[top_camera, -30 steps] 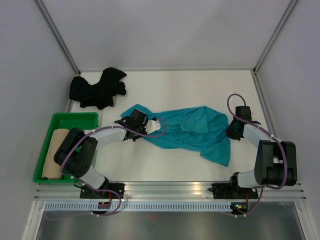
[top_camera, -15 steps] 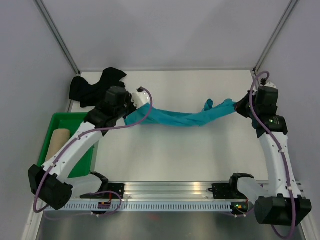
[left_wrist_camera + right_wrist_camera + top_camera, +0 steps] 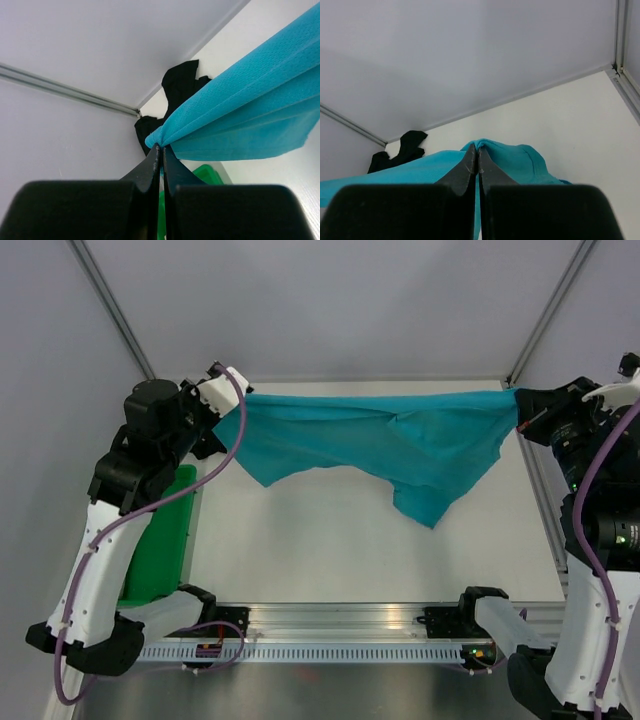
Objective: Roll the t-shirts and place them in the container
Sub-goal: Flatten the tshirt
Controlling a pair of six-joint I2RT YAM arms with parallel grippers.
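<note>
The teal t-shirt [image 3: 390,445] hangs stretched in the air between both grippers, high above the table. My left gripper [image 3: 232,400] is shut on its left end; in the left wrist view [image 3: 161,146] the cloth [image 3: 250,115] fans out from the closed tips. My right gripper [image 3: 520,400] is shut on its right end, seen also in the right wrist view [image 3: 478,148] with cloth [image 3: 420,172] bunched at the tips. The black t-shirt [image 3: 177,85] lies crumpled in the far left corner, also in the right wrist view [image 3: 400,150]. The beige-tan shirt is hidden.
The green plastic tray [image 3: 160,540] sits at the left side of the table, mostly behind my left arm; a corner shows in the left wrist view [image 3: 212,174]. Grey walls with metal frame posts [image 3: 115,320] close in the table.
Both arms have risen and moved apart, lifting the teal shirt off the table and spreading it from a twisted rope into a wide hanging sheet.
</note>
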